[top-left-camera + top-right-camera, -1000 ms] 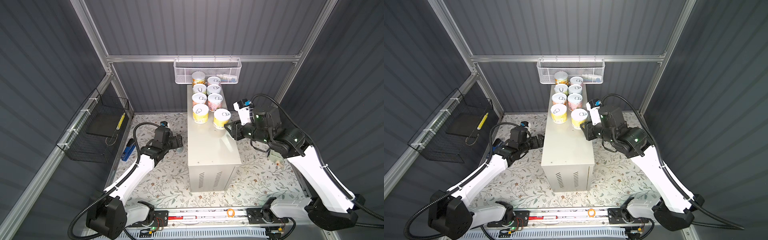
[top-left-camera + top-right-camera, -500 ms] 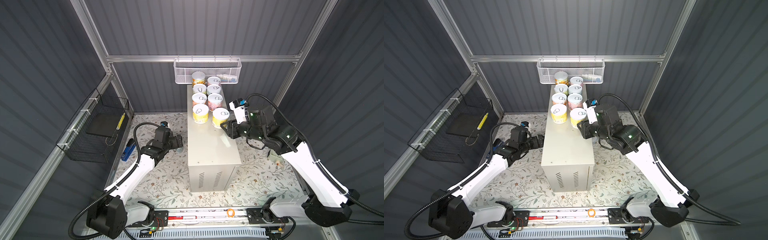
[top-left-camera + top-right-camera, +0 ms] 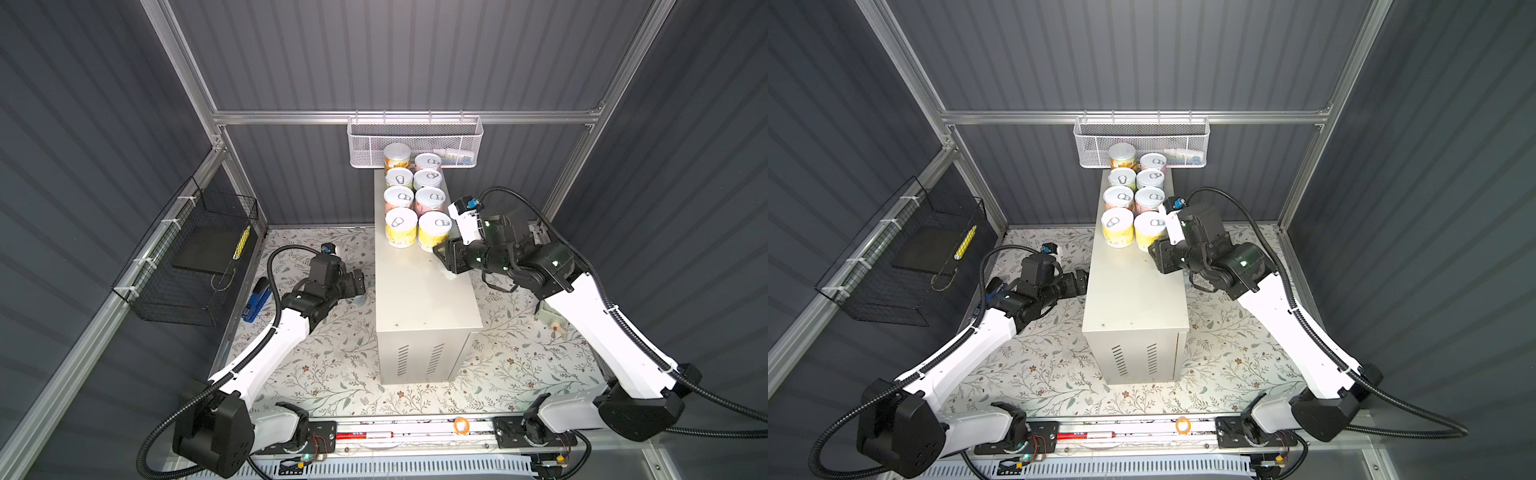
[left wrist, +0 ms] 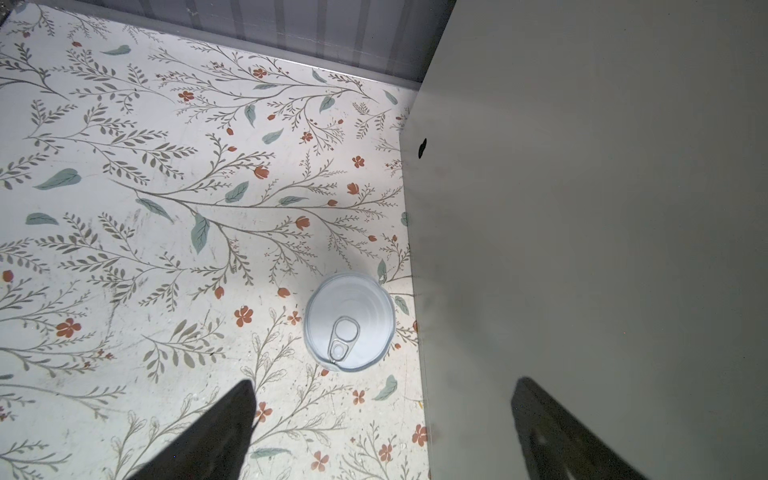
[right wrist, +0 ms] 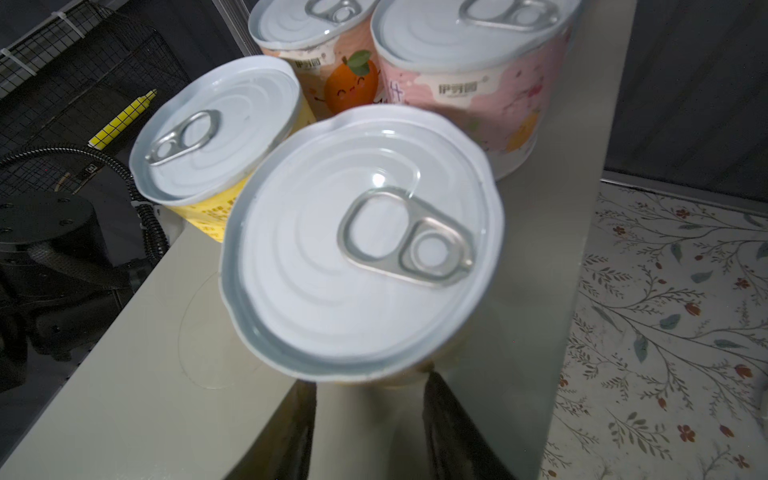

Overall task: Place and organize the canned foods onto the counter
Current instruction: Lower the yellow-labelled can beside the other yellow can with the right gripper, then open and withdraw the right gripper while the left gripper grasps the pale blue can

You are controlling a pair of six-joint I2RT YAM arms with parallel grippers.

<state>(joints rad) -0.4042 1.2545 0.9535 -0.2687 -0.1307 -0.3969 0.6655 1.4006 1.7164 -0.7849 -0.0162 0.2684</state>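
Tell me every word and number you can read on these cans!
"14": handwritten on the pink can, as best it reads.
Small logo on the pink can and the orange-fruit can: too blurred to read.
Orange print on the far yellow can: too blurred to read.
Lid of the near yellow can: no words.
Tiny tag by the black cable: too small to read.

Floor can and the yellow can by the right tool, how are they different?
The floor can stands down on the flowery floor; the yellow can is up on the counter. The floor can is free, untouched by the open left tool; the yellow can is pushed by the right tool. Both stand upright with silver lids.
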